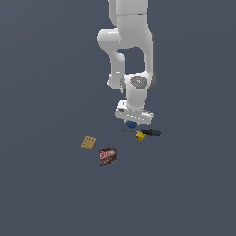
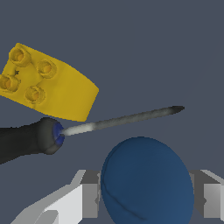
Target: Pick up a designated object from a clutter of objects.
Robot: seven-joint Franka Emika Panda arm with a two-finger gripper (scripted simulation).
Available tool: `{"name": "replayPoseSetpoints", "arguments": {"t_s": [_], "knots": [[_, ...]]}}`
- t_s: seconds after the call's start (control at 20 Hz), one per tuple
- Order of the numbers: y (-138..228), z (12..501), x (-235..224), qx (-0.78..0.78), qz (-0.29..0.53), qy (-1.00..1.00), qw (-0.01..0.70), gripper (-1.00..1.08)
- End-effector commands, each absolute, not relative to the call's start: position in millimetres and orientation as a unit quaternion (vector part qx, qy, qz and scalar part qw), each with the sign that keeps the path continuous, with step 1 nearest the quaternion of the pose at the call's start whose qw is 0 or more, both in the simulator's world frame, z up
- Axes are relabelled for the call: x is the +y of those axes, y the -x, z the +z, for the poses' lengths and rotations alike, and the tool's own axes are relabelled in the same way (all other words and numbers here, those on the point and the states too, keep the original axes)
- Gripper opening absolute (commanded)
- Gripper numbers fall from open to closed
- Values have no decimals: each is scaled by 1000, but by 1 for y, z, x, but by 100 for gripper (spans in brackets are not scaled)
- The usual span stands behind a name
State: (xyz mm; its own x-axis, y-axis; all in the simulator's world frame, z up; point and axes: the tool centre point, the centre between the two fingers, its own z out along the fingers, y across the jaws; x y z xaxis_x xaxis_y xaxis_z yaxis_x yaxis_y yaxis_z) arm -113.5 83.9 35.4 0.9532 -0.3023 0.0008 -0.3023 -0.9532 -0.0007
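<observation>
Under the lowered wrist: blue ball [image 2: 146, 181] between the fingers [image 2: 87, 199] of the gripper [image 1: 132, 123].
Both fingers flank the ball; whether they press it cannot be told. Just beside it lie the yellow block [image 2: 48, 83] and the dark-handled tool [image 2: 87, 129], its shaft passing between block and ball. Well apart: tan waffle square [image 1: 88, 142], red-brown packet [image 1: 108, 156].

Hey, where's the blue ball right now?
In the exterior view the blue ball sits right of centre, directly under the gripper, between its jaws, beside the yellow block and screwdriver.
</observation>
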Motion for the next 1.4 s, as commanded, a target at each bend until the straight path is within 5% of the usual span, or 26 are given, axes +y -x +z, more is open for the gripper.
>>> {"name": "replayPoseSetpoints", "arguments": {"t_s": [0.0, 0.6, 1.35], "knots": [[113, 36, 84, 153, -1, 988, 0, -100], [108, 80, 97, 153, -1, 988, 0, -100], [90, 205, 136, 153, 0, 988, 0, -100]]}}
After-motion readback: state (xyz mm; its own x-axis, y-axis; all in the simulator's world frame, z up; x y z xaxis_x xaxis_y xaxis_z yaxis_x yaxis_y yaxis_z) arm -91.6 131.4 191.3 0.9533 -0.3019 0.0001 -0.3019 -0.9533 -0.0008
